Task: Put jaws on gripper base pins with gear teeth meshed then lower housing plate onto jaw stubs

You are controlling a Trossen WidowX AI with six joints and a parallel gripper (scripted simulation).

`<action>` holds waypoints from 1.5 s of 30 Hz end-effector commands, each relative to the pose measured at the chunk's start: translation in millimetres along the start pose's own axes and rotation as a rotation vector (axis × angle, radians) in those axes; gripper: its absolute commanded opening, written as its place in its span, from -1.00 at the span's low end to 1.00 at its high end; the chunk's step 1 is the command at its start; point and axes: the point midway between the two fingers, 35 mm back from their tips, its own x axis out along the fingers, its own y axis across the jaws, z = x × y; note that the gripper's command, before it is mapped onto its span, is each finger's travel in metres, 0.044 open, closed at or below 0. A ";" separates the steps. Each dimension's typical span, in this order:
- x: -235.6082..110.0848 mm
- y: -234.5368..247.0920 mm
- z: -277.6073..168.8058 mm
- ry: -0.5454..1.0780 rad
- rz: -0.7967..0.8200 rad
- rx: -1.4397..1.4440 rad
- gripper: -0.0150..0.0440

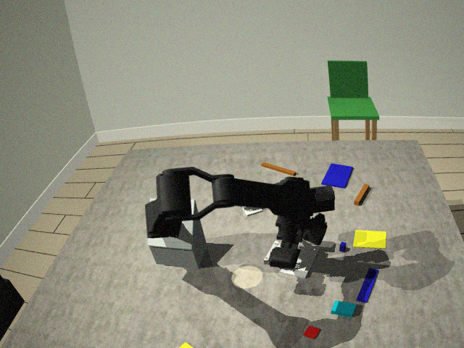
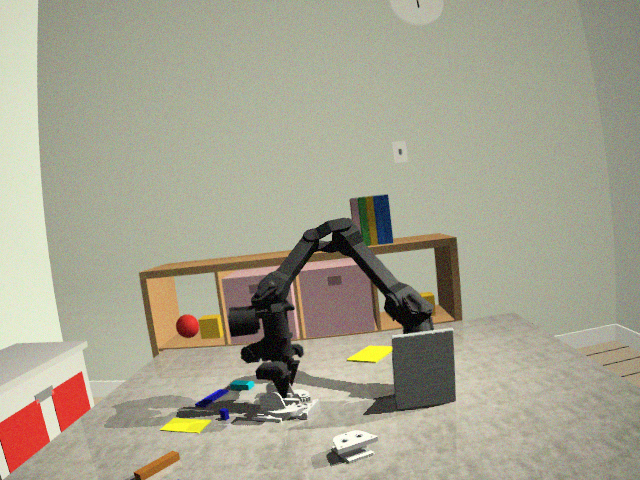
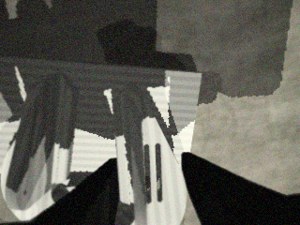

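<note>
– Currently where are we?
– Mid-assembly. Black two-finger gripper (image 1: 285, 259) (image 2: 284, 387) (image 3: 150, 162) is pinching a white slotted jaw (image 3: 165, 175), low over the flat white gripper base (image 1: 304, 272) (image 2: 309, 411) (image 3: 94, 151).
– Other one?
– White curved jaw (image 2: 270, 400) (image 3: 35, 187) is at the base, looks placed (pin fit hidden, so don't quote me).
– Teeth meshed?
– Can't tell.
– Left?
– Probably seat the held one, check mesh, release. White housing plate with two round holes (image 1: 252, 210) (image 2: 355, 439) is on the grey table (image 1: 123, 299) (image 2: 506, 413), well apart from the base. Closing not done.
</note>
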 end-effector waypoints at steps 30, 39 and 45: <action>7.2 -0.5 0.6 -0.004 -0.005 -0.005 -0.04; 9.8 -0.5 0.6 -0.004 -0.005 -0.005 -0.04; 12.4 -0.6 0.6 -0.004 -0.005 -0.006 -0.04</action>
